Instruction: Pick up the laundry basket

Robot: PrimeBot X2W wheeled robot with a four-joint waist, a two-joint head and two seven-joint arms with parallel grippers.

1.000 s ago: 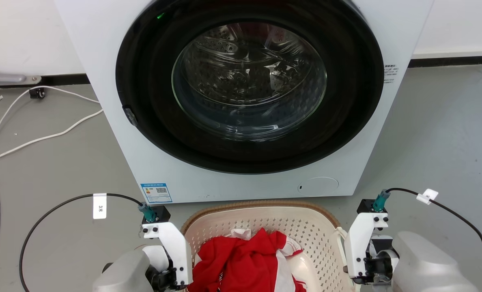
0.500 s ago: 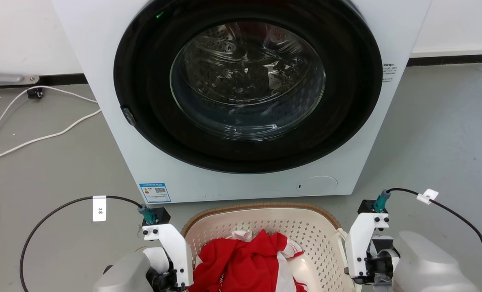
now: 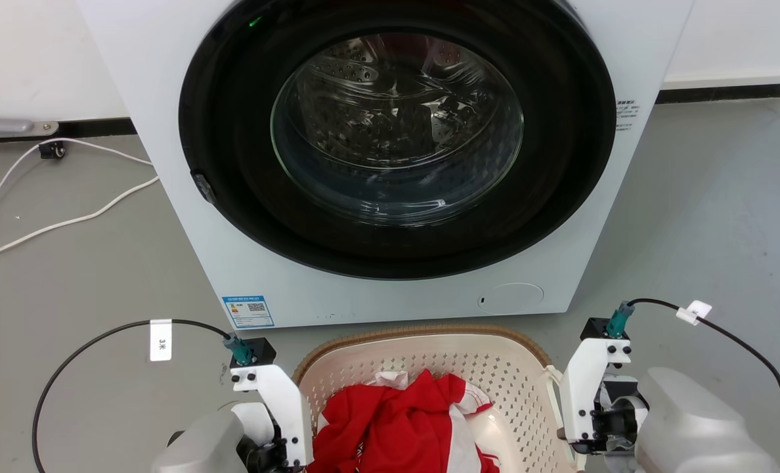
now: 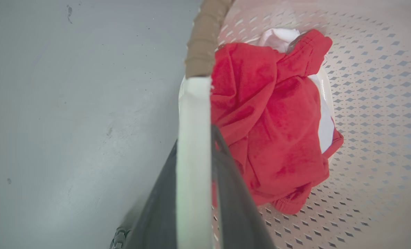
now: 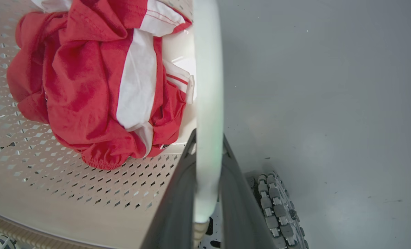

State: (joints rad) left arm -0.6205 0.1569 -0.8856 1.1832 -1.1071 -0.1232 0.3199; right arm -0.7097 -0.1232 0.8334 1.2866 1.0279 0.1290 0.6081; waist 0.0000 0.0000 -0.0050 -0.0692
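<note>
Left gripper [image 4: 195,138]: jaws clenched on laundry basket [image 3: 423,361], 9 o'clock side.
Right gripper [image 5: 208,138]: jaws clenched, 3 o'clock side.
Change: camera has shifted slightly; lift not started yet.

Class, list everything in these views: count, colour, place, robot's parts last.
washing machine: one, white with black door ring, behind the basket
laundry basket: one, cream with brown rim, on the floor
clothing: one heap, red and white, in the basket
cable: one, white, floor left of the machine
label: one, blue, machine's lower front
left gripper: one, dark fingers, clamping the basket's left handle
right gripper: one, dark fingers, clamping its right handle
wrist cables: two, black, looping from the wrists
</note>
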